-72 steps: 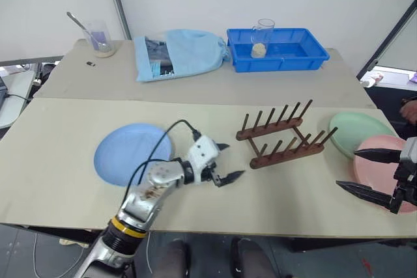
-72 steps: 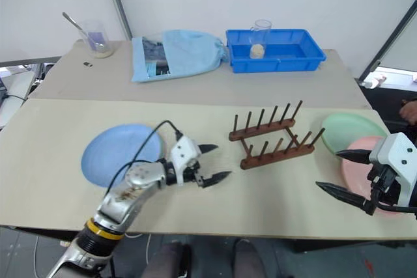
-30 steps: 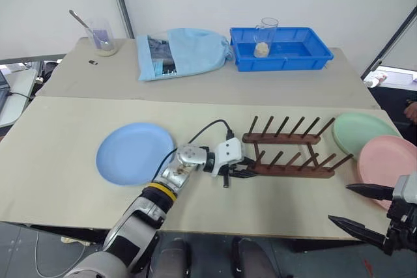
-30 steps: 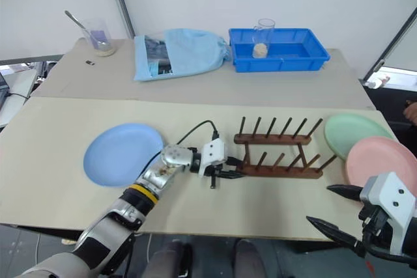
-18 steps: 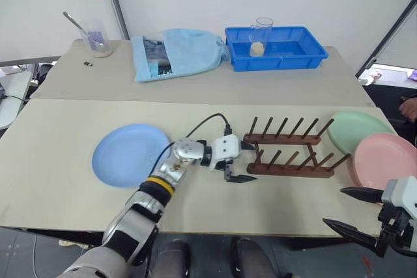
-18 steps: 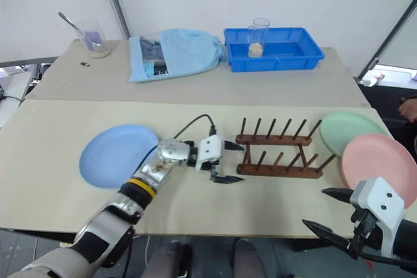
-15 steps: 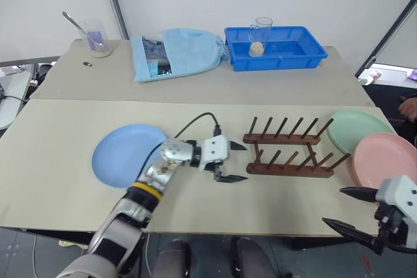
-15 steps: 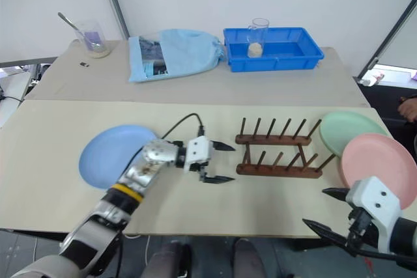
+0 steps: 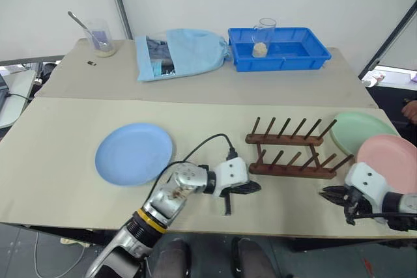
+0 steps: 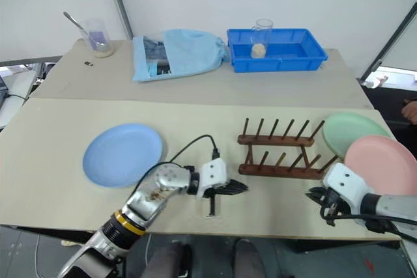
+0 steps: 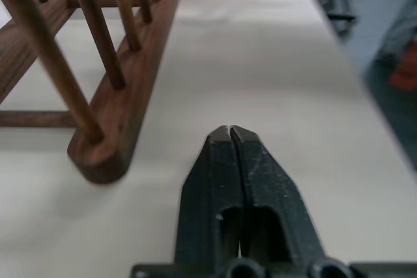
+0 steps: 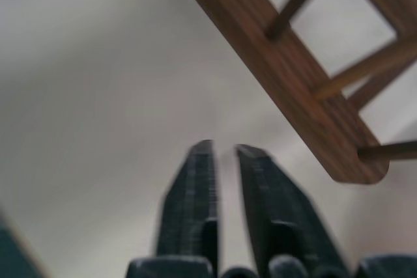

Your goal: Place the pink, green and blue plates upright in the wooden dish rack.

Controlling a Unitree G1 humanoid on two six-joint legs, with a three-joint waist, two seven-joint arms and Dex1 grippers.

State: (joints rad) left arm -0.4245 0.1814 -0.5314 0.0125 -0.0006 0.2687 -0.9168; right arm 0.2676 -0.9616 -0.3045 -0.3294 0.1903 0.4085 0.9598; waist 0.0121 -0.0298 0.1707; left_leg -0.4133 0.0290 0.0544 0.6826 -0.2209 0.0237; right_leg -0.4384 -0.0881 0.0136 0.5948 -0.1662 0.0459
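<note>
The wooden dish rack [image 9: 294, 152] stands empty in the middle of the table. Left of it the blue plate [image 9: 134, 153] lies flat. On its right lie the green plate [image 9: 360, 131] and the pink plate [image 9: 392, 159], the pink one overlapping the green one's near edge. My left gripper [image 9: 253, 187] is shut on nothing, low over the table by the near left end of the rack [image 11: 107, 99]. My right gripper [image 9: 324, 193] is also shut and empty, just off the near right end of the rack [image 12: 280, 73], beside the pink plate.
At the back stand a deep blue tray [image 9: 280, 49] with a glass cup [image 9: 262, 36] in it, a light blue cloth bag [image 9: 179, 51] and a beaker with a spoon [image 9: 101, 37]. The table's near edge runs just in front of both grippers.
Both grippers have gone from open to shut. My left gripper has drawn back toward the near edge. My right gripper has come forward and down over the table to the rack's right end.
</note>
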